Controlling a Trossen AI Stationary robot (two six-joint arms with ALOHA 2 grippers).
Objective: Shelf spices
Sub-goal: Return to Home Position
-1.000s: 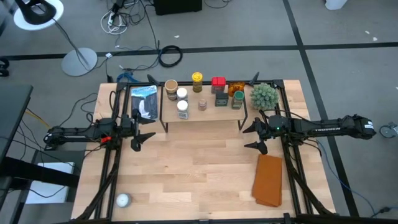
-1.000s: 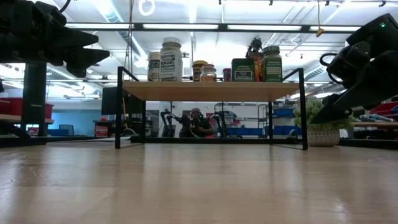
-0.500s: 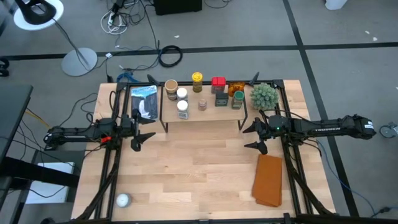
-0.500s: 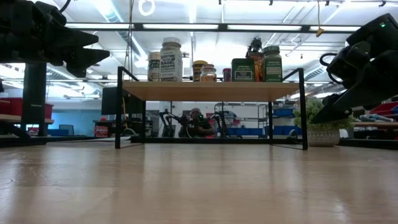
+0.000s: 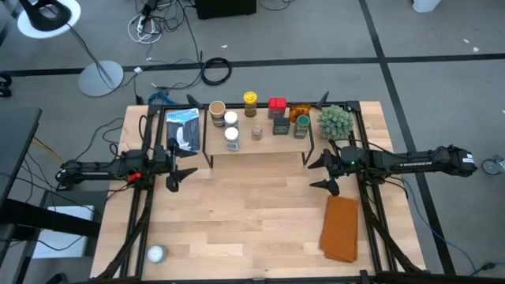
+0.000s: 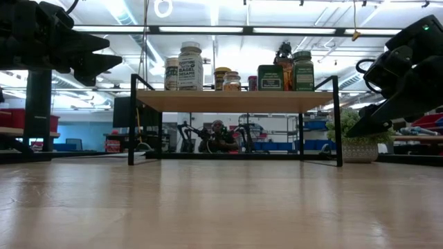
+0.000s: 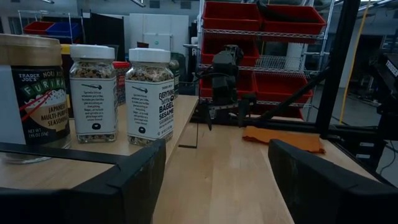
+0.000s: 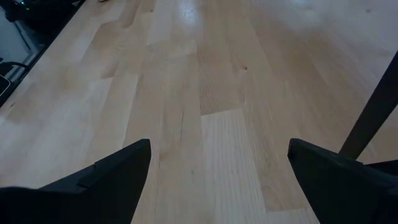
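The shelf [image 5: 256, 150], a light-wood board on thin black legs, stands at the table's far middle. Several spices stand on it: white-lidded jars [image 5: 231, 138], a yellow-lidded jar [image 5: 250, 99], a red box [image 5: 277, 104], a dark tin [image 5: 281, 125] and a brown-lidded jar [image 5: 217, 108]. In the low view the jars [image 6: 190, 66] line the board's top. My left gripper [image 5: 182, 164] hangs open just left of the shelf's near-left leg. My right gripper [image 5: 321, 173] hangs open off the near-right leg. Neither has anything between its fingers.
A folded orange-brown cloth [image 5: 341, 228] lies near the right front. A whitish ball [image 5: 157, 253] sits at the front left corner. A green spiky plant [image 5: 334, 121] stands right of the shelf, a blue-and-black packet [image 5: 183, 128] left of it. Bare wood [image 5: 252, 213] spreads between the arms.
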